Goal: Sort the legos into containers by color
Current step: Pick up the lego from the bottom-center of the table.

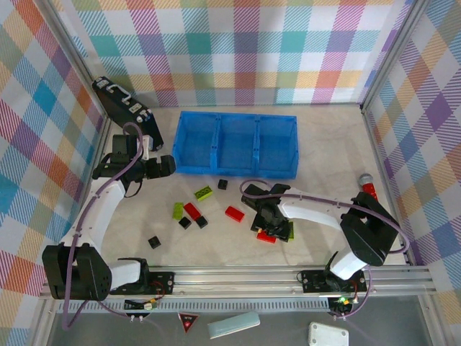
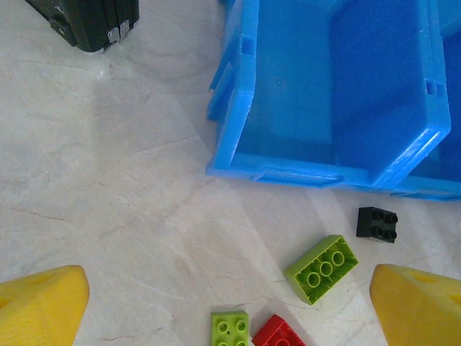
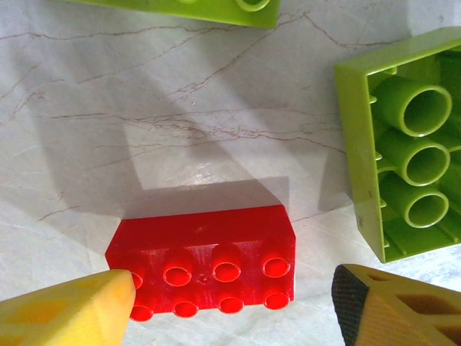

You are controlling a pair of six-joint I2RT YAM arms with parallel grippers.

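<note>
The blue tray [image 1: 178, 144] of three containers lies at the back of the table. Legos are scattered in front of it: a green one [image 1: 204, 192], a red one [image 1: 234, 214] and a black one [image 1: 153, 242] among them. My right gripper [image 3: 234, 306] stands open around a red lego [image 3: 209, 259] lying studs up; the left fingertip [image 3: 94, 306] touches its end, while the right one stays apart. An upturned green lego [image 3: 403, 144] lies beside it. My left gripper [image 2: 230, 310] hangs open near the tray's [image 2: 238, 108] left corner, above bare table.
A black flat case [image 1: 126, 108] leans at the back left, beside the tray. A red cylinder with a grey tip [image 1: 369, 186] lies at the right wall. Checkered walls [image 1: 410, 108] close in the table on three sides.
</note>
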